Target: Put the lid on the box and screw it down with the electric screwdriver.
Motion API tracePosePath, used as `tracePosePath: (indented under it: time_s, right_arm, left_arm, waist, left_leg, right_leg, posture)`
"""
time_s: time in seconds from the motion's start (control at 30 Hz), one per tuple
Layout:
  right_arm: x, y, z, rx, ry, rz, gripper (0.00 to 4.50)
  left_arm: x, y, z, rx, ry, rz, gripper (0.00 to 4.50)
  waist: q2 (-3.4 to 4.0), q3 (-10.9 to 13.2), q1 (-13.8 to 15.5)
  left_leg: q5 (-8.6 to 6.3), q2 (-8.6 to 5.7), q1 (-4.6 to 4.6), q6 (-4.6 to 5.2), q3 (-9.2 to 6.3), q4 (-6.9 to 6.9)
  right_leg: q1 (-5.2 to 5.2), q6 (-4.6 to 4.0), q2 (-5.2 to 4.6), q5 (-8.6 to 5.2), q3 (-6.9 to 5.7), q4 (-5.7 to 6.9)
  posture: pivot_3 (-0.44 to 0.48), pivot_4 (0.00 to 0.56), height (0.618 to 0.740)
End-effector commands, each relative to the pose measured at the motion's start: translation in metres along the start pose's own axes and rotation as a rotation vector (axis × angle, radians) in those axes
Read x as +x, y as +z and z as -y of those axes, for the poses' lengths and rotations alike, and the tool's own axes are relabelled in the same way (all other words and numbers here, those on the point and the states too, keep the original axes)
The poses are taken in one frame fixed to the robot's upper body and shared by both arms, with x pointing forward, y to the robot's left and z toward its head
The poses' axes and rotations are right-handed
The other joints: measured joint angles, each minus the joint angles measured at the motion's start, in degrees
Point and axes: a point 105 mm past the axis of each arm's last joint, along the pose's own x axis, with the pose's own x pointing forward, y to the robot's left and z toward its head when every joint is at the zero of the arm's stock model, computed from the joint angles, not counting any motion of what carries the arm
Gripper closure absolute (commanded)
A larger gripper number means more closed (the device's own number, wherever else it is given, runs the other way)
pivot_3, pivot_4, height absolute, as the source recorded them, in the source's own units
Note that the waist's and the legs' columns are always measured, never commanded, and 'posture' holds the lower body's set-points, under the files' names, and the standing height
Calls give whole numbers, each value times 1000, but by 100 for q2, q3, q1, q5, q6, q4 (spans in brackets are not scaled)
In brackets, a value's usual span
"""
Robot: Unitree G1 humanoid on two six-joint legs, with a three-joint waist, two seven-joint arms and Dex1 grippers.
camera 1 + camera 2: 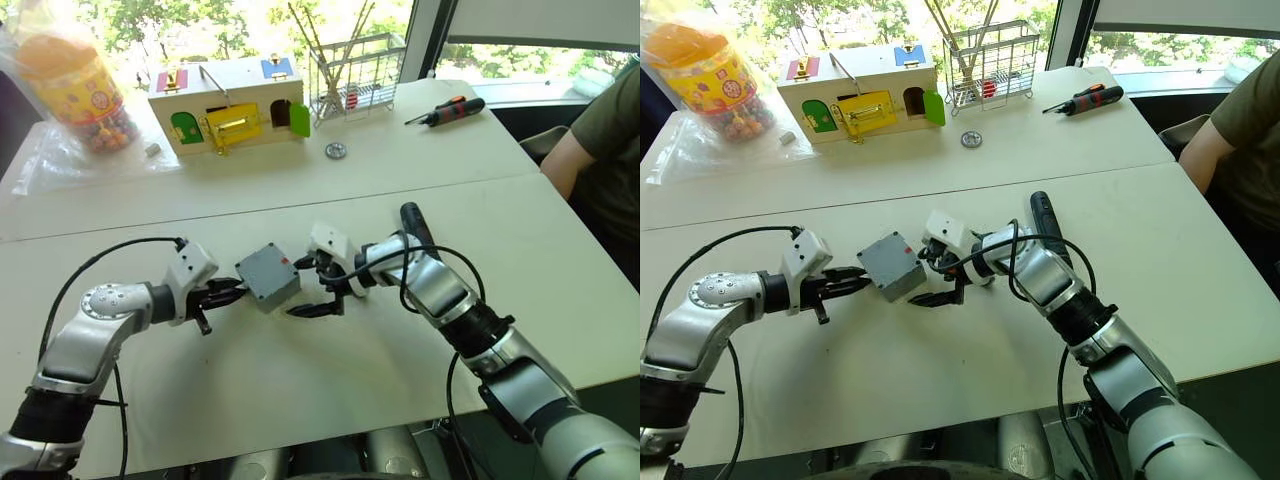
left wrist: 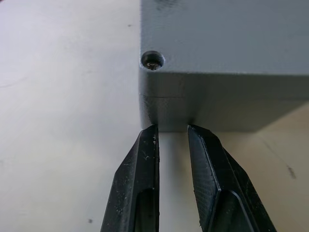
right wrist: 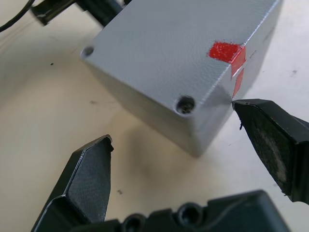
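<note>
The grey box (image 1: pixel 272 284) rests tilted on the table's middle, with the flat lid (image 3: pixel 164 48) sitting on top and a red mark on one edge. A screw hole (image 2: pixel 152 60) shows in a lid corner. From the left, my left gripper (image 1: pixel 238 291) comes in nearly shut, a thin gap between its fingertips (image 2: pixel 147 137), which touch the box's side wall. My right gripper (image 1: pixel 303 287) is open, its fingers spread around the box's right corner without gripping. The black electric screwdriver (image 1: pixel 413 225) lies on the table just behind my right wrist.
At the back stand a white toy house (image 1: pixel 228 110), a wire rack (image 1: pixel 355 75), a candy jar in a bag (image 1: pixel 80 90), a small metal disc (image 1: pixel 336 151) and an orange-and-black hand screwdriver (image 1: pixel 447 111). A person (image 1: pixel 600 140) sits at the right edge.
</note>
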Motion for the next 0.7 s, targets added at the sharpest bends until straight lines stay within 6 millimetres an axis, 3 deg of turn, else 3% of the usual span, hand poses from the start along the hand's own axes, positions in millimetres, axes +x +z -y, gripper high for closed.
tracePosePath:
  time_s: [0.03,0.37,0.4,0.5,0.57,0.63,0.7]
  right_arm:
    - [-1,17,-15,-28,26,52,45]
    - [-7,20,-10,11,-69,65,45]
    - [-12,20,-7,12,-93,63,45]
    - [-51,24,7,36,-213,81,45]
    - [-73,33,15,118,-274,163,45]
    - [-88,36,23,169,-330,228,45]
    - [-99,31,36,200,-418,265,45]
  left_arm:
    - [2,12,-6,57,-3,33,3577]
    - [9,17,-15,96,-20,38,3577]
    - [7,17,-15,100,-31,30,3577]
    - [-20,20,-24,108,-45,-33,3577]
    - [-34,30,-31,118,-42,-42,3577]
    - [-33,57,-32,100,-31,67,3577]
    - [-27,87,-19,84,-83,181,3577]
  waist:
    - [0,0,-3]
    - [-1,0,-15]
    - [-1,0,-14]
    - [-1,0,-1]
    - [-2,0,1]
    - [-1,0,52]
    - [-2,-1,131]
  left_leg:
    - [0,0,0,0,0,0]
    - [0,-3,0,0,1,3]
    - [0,-3,0,0,0,3]
    - [0,-3,-2,0,-1,4]
    - [0,-4,-4,0,-2,4]
    - [0,-3,-3,0,-2,3]
    - [0,0,-1,0,-3,5]
  right_leg:
    - [0,0,0,0,0,0]
    - [1,0,-2,0,0,2]
    - [1,0,-2,0,0,2]
    - [0,0,-2,0,0,2]
    - [0,0,-2,0,0,-1]
    - [1,0,-2,0,1,0]
    - [5,0,0,0,-1,-1]
  posture:
    - [0,150,740]
    - [0,150,740]
    - [0,150,740]
    - [0,150,740]
    - [0,150,740]
    - [0,150,740]
    - [0,150,740]
